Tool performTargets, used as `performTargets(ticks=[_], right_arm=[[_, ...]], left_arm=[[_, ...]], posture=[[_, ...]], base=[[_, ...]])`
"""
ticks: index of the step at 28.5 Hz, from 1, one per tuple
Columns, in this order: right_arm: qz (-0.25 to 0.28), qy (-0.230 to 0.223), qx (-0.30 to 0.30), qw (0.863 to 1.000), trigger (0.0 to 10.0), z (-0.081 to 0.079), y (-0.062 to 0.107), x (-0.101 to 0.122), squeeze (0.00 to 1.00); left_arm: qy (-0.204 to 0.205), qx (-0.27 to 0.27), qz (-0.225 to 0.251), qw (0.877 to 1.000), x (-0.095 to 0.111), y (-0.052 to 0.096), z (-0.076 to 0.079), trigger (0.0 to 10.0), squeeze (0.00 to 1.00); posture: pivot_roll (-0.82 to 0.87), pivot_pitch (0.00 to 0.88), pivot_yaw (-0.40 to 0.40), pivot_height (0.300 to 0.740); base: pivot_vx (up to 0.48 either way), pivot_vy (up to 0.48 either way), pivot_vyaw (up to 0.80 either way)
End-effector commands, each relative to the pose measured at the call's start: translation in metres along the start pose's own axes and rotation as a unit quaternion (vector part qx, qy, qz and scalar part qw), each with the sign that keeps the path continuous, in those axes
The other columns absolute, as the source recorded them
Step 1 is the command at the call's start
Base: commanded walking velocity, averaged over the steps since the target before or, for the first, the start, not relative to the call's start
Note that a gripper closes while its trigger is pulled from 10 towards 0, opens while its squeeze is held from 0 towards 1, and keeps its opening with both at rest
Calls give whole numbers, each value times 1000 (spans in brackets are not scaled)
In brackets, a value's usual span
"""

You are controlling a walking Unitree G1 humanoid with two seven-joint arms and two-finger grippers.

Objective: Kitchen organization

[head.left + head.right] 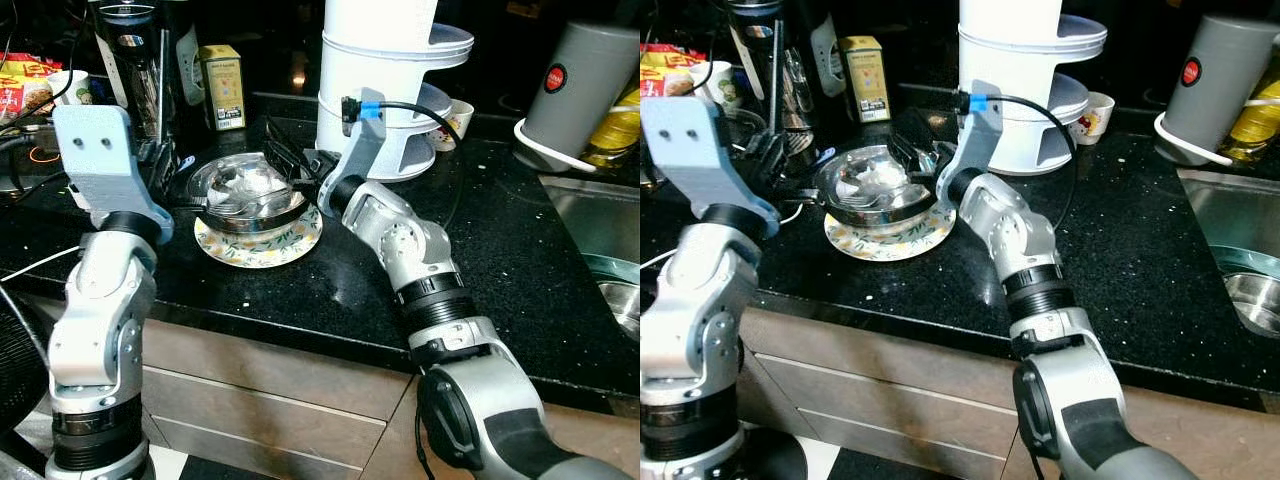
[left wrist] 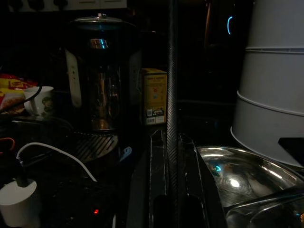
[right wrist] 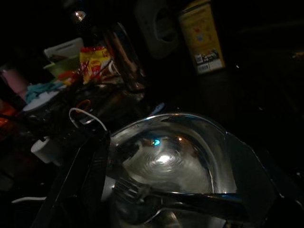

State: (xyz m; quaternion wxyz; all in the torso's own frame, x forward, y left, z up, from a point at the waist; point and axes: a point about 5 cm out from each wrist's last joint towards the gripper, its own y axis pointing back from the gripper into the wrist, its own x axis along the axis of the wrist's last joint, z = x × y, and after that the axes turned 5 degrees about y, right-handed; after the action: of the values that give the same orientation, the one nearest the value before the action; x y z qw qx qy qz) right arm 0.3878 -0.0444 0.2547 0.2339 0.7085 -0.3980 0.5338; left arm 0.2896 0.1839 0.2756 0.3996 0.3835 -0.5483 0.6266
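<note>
A shiny steel bowl (image 1: 250, 190) sits on a flowered plate (image 1: 262, 250) on the black counter, with a metal utensil (image 1: 235, 208) lying in it. My right gripper (image 1: 285, 160) is at the bowl's right rim. It is open, and in the right wrist view its fingers (image 3: 88, 175) spread to either side of the bowl (image 3: 166, 152). My left gripper (image 1: 165, 170) hovers just left of the bowl. In the left wrist view its fingers (image 2: 171, 156) lie together, with the bowl (image 2: 237, 180) beside them.
A white tiered rack (image 1: 385, 90) stands right behind the bowl. A dark kettle (image 1: 135, 60) and a yellow box (image 1: 222, 85) are at the back left. A grey canister (image 1: 580, 85) and the sink (image 1: 600, 230) lie to the right. Cables and a charger (image 2: 16, 197) lie on the left.
</note>
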Motion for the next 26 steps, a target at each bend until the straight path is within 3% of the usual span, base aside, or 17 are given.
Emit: performTargets(ticks=[1, 4, 8, 13, 19, 26], right_arm=[[34, -15, 3, 999, 10000, 3, 2, 12, 0], [62, -13, -14, 998, 10000, 11, 6, 23, 0], [60, -2, -43, 997, 10000, 21, 8, 25, 0], [6, 28, -77, 997, 10000, 35, 13, 16, 0], [-46, 27, -74, 996, 10000, 32, 14, -1, 0], [-53, -2, -66, 996, 10000, 27, 10, 0, 0]], left_arm=[[2, 1, -4, 1000, -2, 1, 2, 10000, 0], [4, -1, -4, 1000, -1, 1, 3, 10000, 0], [4, -2, -4, 1000, -1, 1, 3, 10000, 0], [4, -1, -3, 1000, 0, 1, 0, 10000, 0], [4, 0, -5, 1000, -1, 1, -1, 10000, 0], [5, 1, -6, 1000, -2, 0, -1, 10000, 0]], posture=[[93, 0, -56, 740], [91, 0, -54, 740], [89, 0, -54, 740], [87, 0, -53, 740], [86, 0, -51, 740], [89, 0, -50, 740]], base=[[0, 0, 0], [0, 0, 0], [0, 0, 0], [0, 0, 0], [0, 0, 0], [0, 0, 0]])
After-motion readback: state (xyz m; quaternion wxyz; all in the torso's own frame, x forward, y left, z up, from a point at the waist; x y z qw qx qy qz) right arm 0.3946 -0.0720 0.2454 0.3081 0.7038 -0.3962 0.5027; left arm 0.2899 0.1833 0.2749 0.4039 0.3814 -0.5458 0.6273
